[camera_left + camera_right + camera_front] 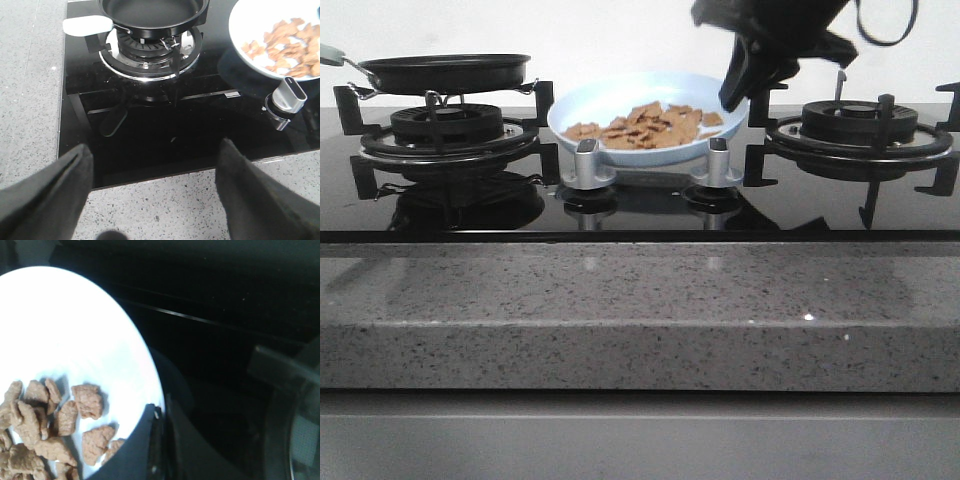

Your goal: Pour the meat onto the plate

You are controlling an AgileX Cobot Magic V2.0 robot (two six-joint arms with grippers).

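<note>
Meat (650, 126) lies as a loose heap of small flat orange-brown pieces on the pale blue plate (590, 100), spread across the plate's middle in my front view. Pieces are irregular, some overlapping. The plate sits tilted, its right rim raised, between the two burners and just behind the two silver knobs (587, 160).

Right gripper (740, 95): I see its dark fingers closed on the plate rim at about 3 o'clock; the right wrist view shows a finger (132, 450) lapping over the rim edge beside the meat. Left gripper (155, 200): fingers spread wide, holding nothing, over the front edge of the black glass stove top (165, 135).

Black frying pan (445, 70) rests on the left burner (445, 130), inside looks bare from the left wrist view; its pale handle (87, 26) is cut off at the front view's left edge. Right arm body is cropped at the top. Right wrist view is dark and blurred beyond the plate. No writing legible anywhere.
</note>
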